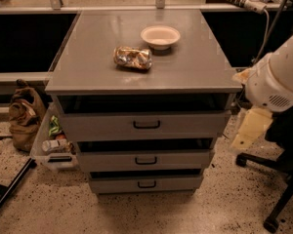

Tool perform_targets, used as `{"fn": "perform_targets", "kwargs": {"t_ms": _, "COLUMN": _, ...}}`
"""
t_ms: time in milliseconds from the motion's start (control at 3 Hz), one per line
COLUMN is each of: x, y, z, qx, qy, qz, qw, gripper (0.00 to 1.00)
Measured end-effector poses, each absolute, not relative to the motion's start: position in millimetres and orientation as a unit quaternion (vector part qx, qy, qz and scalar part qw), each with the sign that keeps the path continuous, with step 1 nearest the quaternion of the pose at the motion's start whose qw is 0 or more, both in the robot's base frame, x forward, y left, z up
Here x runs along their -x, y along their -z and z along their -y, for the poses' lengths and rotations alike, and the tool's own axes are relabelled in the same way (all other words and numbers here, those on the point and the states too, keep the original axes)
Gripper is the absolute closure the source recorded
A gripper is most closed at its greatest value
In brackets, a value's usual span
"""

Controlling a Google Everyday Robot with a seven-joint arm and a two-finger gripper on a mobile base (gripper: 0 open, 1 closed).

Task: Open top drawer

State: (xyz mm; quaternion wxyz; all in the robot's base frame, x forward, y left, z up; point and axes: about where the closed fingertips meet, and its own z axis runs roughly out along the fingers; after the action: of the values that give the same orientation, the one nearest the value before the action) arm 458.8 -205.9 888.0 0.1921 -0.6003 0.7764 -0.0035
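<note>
The top drawer [185, 126] is the widest of three grey drawers in a grey cabinet, with a black loop handle [146, 125] centred on its front. A dark gap runs above its front, under the cabinet top. My white arm [278, 77] comes in from the right edge. My gripper [250, 129], a pale cream part, hangs below the arm just right of the top drawer's right end, apart from it and well away from the handle.
On the cabinet top [88, 72] lie a crumpled shiny bag [133, 57] and a white bowl [160, 36]. Two narrower drawers [185, 159] sit below. A brown bag [25, 116] and a clear bin [53, 145] stand at the left. A black chair base [278, 199] is at the right.
</note>
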Motion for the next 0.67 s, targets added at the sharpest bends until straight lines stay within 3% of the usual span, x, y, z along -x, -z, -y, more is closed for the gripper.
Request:
{"fn": "perform_targets", "kwargs": {"t_ms": 333, "x": -474.5, "y": -818.8, "z": 194.9, "qx": 0.597, "qy": -0.054, "qz": -0.768, "qw": 0.224, "gripper": 0.00}}
{"fn": "perform_targets", "kwargs": {"t_ms": 667, "x": -474.3, "y": -818.9, "z": 194.9, "qx": 0.598, "qy": -0.054, "qz": -0.768, "qw": 0.224, "gripper": 0.00}}
